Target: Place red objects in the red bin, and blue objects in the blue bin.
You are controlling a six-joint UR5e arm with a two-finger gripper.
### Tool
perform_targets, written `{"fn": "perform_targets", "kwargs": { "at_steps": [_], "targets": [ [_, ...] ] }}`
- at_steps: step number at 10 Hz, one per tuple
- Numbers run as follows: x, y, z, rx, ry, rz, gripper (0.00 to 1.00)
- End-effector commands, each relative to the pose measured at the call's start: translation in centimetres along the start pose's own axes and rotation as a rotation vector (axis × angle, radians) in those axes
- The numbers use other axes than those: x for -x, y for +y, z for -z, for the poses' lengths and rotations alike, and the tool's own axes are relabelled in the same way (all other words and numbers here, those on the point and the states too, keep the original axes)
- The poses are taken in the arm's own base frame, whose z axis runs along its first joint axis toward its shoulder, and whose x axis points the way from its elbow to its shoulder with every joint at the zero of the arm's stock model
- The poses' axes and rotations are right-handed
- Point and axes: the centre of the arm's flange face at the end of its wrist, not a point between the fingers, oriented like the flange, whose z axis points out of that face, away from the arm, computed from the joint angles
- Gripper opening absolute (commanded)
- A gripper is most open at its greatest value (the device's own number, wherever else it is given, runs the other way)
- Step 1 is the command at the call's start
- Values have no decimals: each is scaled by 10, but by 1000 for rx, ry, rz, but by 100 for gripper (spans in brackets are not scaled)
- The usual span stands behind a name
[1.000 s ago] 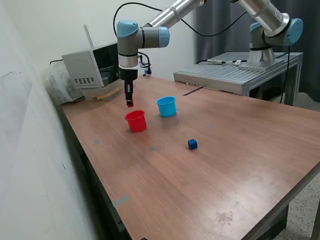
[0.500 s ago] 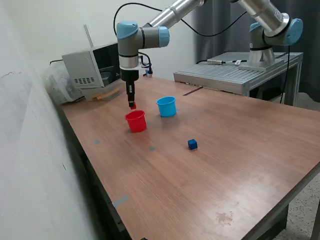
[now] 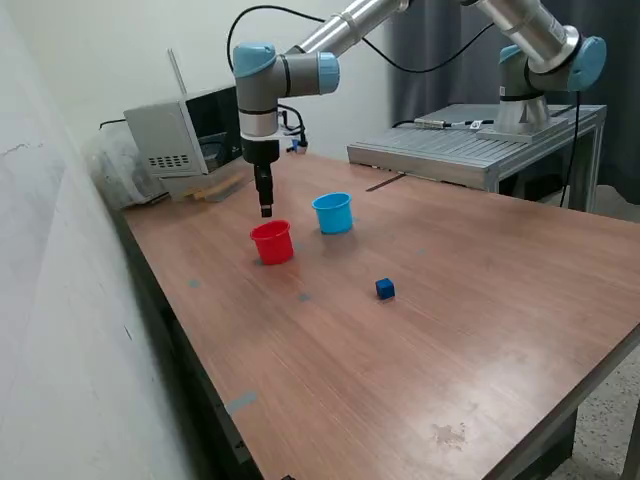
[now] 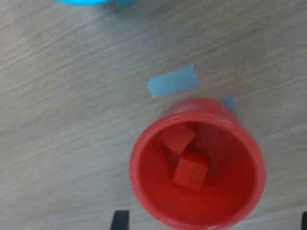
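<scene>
Two red cubes (image 4: 184,155) are seen inside the red cup (image 3: 271,243), over which the gripper (image 3: 265,209) is poised with fingers spread wide and nothing held. One blue cube (image 3: 385,288) is left on the table (image 3: 480,330), well apart from the blue cup (image 3: 332,213). A straight lift clear of the rim is advised before that cube is approached.
</scene>
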Motion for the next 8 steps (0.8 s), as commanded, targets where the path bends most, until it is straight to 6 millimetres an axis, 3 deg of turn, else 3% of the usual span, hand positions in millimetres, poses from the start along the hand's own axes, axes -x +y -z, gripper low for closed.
{"fn": "perform_targets", "kwargs": {
  "at_steps": [1,2,3,4,6,8],
  "targets": [
    [-16,-11,0,-87,67,48,100],
    [-22,-15,7,-106,104,54,100],
    [-54,-31,16,-131,131,97,100],
    [-69,-44,20,-185,162,125,100],
    [-80,-55,19,-271,262,135,100],
    [-120,-79,28,-283,275,189,100]
  ]
}}
